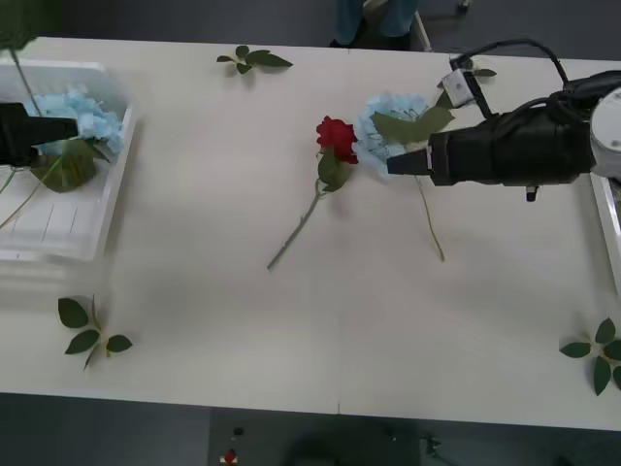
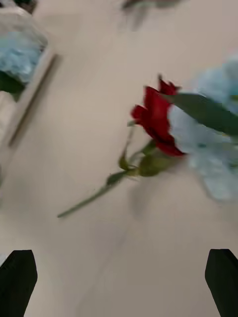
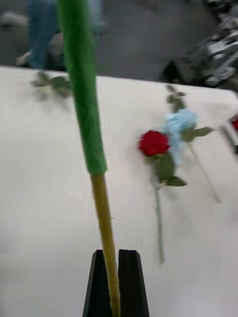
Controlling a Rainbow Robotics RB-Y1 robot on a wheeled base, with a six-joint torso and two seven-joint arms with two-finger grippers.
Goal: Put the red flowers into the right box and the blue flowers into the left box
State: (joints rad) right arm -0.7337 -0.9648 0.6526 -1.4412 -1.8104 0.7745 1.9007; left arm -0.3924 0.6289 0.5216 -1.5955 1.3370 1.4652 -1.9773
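My left gripper (image 3: 115, 277) pinches a stem (image 3: 104, 218) over the left box (image 1: 92, 228). My right gripper (image 2: 119, 280), spread, hovers near the rose (image 1: 336, 136) on the bench (image 1: 291, 320).

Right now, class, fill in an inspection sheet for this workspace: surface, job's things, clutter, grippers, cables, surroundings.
Surface: white table.
Job's things: red rose and blue flower lie touching mid-table; left box holds blue flowers; right box edge visible.
Clutter: loose leaf sprigs at the table's edges.
Grippers: left gripper shut on a flower stem over the left box; right gripper open, near the rose.
Cables: black cable on right arm.
Surroundings: dark floor.
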